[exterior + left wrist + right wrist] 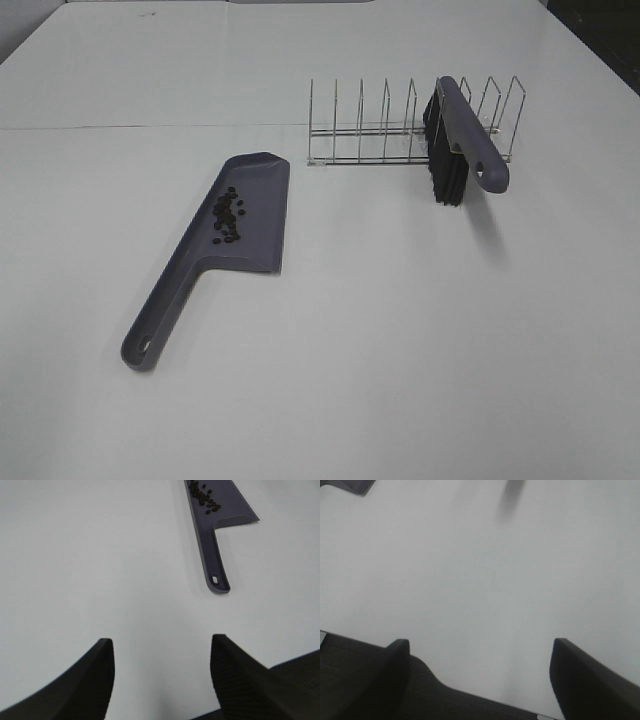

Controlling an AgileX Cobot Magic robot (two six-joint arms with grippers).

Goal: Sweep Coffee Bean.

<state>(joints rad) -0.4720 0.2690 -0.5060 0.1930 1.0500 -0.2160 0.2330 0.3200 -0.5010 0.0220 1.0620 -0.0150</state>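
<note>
In the left wrist view the picture's edge is cutting off the front of the dustpan [220,510] and some of the coffee beans [202,495]. In the right wrist view only a corner of the dustpan [357,485] is showing, and a blurred dark streak [510,497] is staying unidentifiable

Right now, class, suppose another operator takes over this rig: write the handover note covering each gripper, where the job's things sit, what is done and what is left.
Left gripper: open, empty, above bare table, away from the dustpan's handle.
Right gripper: open, empty, over bare table.
Coffee beans: clustered inside the dustpan, which lies flat on the table; none visible loose on the table.
Brush: leaning in the wire rack, bristles down.
Done: the beans appear swept up and the brush set in the rack.
Left: apparently nothing, unless the dustpan needs emptying.
</note>
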